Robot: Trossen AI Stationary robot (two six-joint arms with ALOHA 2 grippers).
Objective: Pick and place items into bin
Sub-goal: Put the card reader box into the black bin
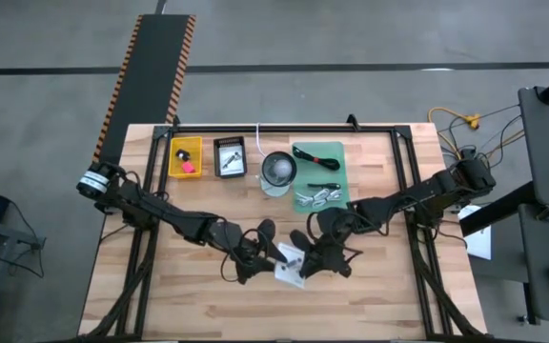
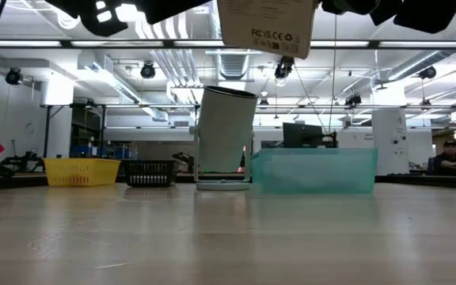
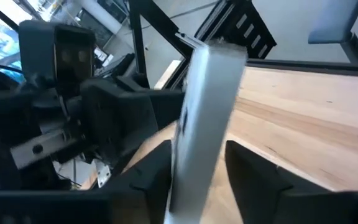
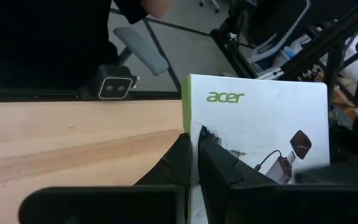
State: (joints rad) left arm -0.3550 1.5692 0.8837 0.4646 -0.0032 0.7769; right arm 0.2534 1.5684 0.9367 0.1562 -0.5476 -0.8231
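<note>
Above the worktop's [image 1: 160, 295] front middle, the right tool [image 4: 194, 163] pinches a white box [image 4: 260, 143] by its edge, lifted clear. The left tool [image 3: 197, 171] stands spread around the box's other side. Bare planks lie beneath; at the rear edge sit a yellow bin [image 1: 185, 157], black basket [image 1: 230, 157], cup [image 1: 277, 171] and green bin [image 1: 319, 170].

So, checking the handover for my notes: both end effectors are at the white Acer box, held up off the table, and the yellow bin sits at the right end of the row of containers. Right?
Not quite. In the high view the yellow bin is at the left end of the row, not the right. The rest holds: the left end effector and right end effector meet at the white Acer box, which the low view shows lifted above the table.
</note>
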